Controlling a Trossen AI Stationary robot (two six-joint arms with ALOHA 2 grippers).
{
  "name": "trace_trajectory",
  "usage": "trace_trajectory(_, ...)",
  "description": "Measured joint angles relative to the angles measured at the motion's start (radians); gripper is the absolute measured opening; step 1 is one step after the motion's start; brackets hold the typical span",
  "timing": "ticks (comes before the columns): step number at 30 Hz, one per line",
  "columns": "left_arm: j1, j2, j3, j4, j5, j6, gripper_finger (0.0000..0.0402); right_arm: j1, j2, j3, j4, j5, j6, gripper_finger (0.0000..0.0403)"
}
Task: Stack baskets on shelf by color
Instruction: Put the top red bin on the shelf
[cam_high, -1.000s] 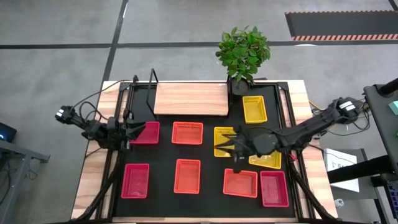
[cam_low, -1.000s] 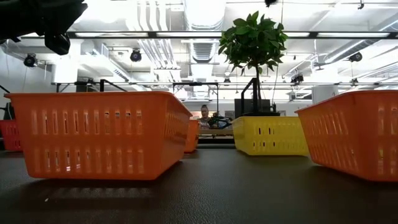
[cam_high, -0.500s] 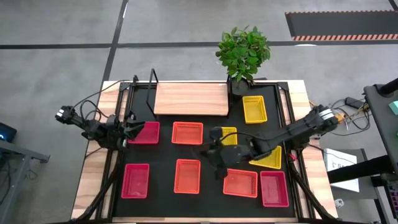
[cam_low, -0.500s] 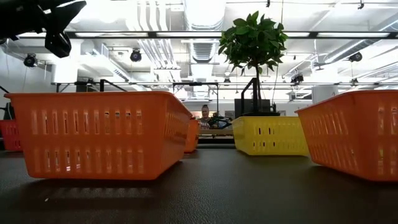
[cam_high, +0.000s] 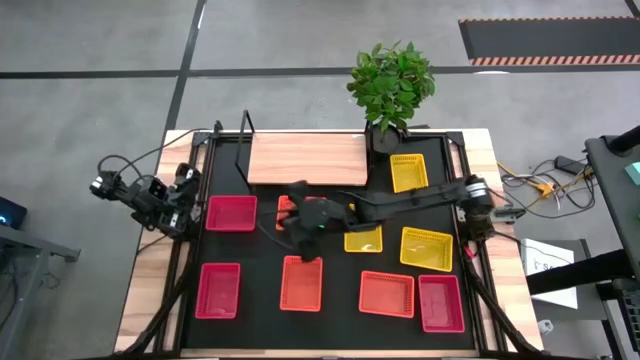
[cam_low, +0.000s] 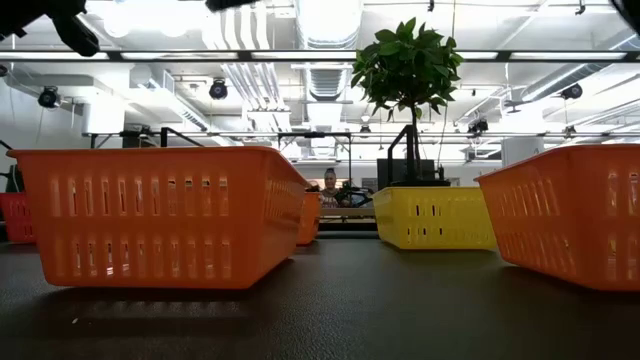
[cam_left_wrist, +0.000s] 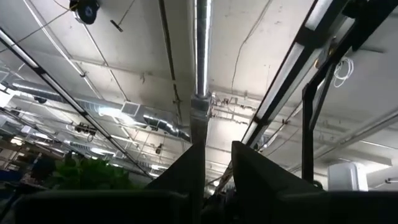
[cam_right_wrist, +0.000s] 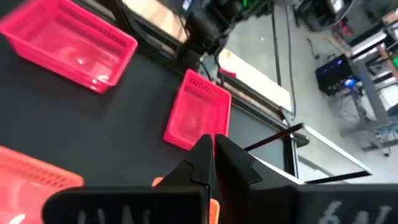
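Nine baskets lie on the black tabletop. Red ones sit far left (cam_high: 230, 212), near left (cam_high: 218, 290) and near right (cam_high: 441, 303). Orange ones sit near the middle (cam_high: 301, 283) and to its right (cam_high: 386, 293). Three yellow ones (cam_high: 409, 173) (cam_high: 363, 238) (cam_high: 426, 248) sit on the right. My right gripper (cam_high: 290, 228) is shut and reaches over the far middle orange basket (cam_high: 286, 204), partly hiding it. My left gripper (cam_high: 178, 190) is open at the table's left edge, pointing up. The wooden shelf (cam_high: 307, 158) is bare.
A potted plant (cam_high: 390, 80) stands at the shelf's right end, and the shelf's black frame (cam_high: 245, 135) rises at its left end. My right arm (cam_high: 420, 198) stretches across the table above the yellow baskets. Cables lie along the left edge (cam_high: 130, 170).
My right gripper has swung from the middle yellow basket toward the table's left and now stands over the far middle orange basket. My left gripper has drawn back from the far-left red basket toward the table's left edge. The baskets have stayed in place.
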Motion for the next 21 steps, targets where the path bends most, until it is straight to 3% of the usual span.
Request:
trace_trajectory(8, 0.0, 0.003, 0.0, 0.003, 0.017, 0.002, 0.0063, -0.036, 0.223, 0.265, -0.096, 0.0, -0.047, 0.001)
trace_trajectory(13, 0.0, 0.003, 0.0, 0.009, 0.018, 0.003, 0.0063, -0.057, 0.337, 0.411, -0.159, -0.004, -0.056, 0.0035)
trace_trajectory(21, 0.0, 0.002, 0.0, 0.012, 0.018, 0.004, 0.0063, -0.093, 0.395, 0.41, -0.124, -0.096, -0.083, 0.012)
